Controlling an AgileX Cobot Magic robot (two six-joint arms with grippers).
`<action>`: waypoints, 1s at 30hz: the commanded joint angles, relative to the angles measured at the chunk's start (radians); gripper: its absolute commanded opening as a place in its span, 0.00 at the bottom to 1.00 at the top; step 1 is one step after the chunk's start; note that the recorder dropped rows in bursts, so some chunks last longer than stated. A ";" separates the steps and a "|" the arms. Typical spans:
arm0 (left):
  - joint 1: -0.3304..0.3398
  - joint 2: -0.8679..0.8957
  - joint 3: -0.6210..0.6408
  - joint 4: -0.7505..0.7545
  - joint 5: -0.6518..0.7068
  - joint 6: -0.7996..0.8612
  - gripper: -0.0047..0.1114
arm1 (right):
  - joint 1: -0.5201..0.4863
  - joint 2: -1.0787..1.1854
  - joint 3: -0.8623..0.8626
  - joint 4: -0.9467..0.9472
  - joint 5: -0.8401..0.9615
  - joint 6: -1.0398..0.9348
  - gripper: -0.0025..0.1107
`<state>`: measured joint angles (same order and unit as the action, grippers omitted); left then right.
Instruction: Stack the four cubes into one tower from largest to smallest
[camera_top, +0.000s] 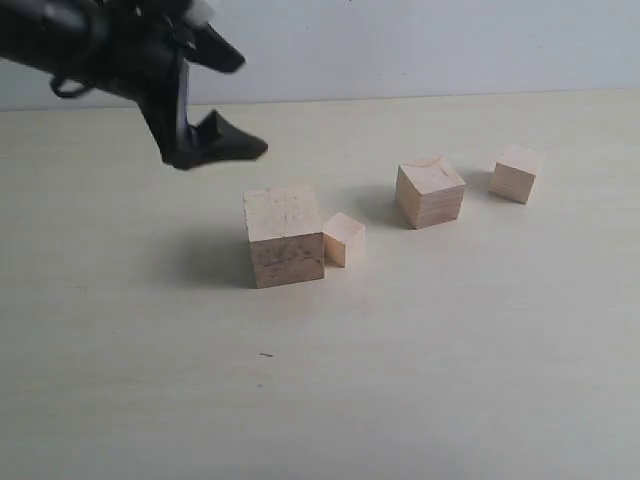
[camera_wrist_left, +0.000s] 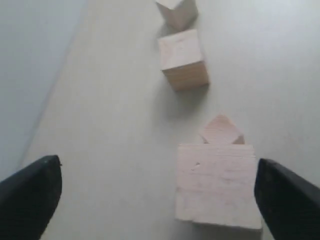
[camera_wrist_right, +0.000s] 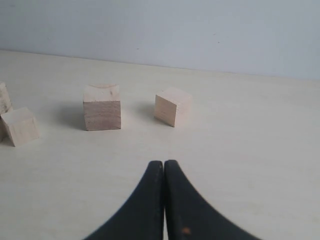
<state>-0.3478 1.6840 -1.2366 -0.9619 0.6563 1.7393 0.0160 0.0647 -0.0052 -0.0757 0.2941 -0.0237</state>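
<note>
Four pale wooden cubes stand on the table, none stacked. The largest cube (camera_top: 285, 237) (camera_wrist_left: 216, 185) has the smallest cube (camera_top: 344, 240) (camera_wrist_left: 221, 131) touching its right side. The second-largest cube (camera_top: 430, 192) (camera_wrist_right: 102, 107) and a smaller cube (camera_top: 517, 173) (camera_wrist_right: 172, 106) sit further right. My left gripper (camera_top: 240, 105) (camera_wrist_left: 159, 172) hangs open above and to the left of the largest cube, holding nothing. In the left wrist view that cube lies close to one finger (camera_wrist_left: 287, 200). My right gripper (camera_wrist_right: 164, 164) is shut and empty, low over bare table, out of the exterior view.
The pale table (camera_top: 450, 350) runs back to a light wall (camera_top: 450, 40). The left arm's dark body (camera_top: 90, 45) fills the upper left corner of the exterior view.
</note>
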 joint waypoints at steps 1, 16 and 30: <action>0.022 -0.200 -0.008 0.313 -0.261 -0.488 0.66 | -0.004 0.004 0.005 -0.001 -0.005 0.003 0.02; 0.116 -0.241 0.116 0.385 0.219 -1.194 0.04 | -0.004 0.004 0.005 -0.001 -0.005 0.003 0.02; -0.202 -0.054 0.434 0.090 -0.351 -1.079 0.04 | -0.004 0.004 0.005 -0.001 -0.005 0.003 0.02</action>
<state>-0.5133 1.5906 -0.8191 -0.7898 0.4282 0.6135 0.0160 0.0647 -0.0052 -0.0757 0.2941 -0.0237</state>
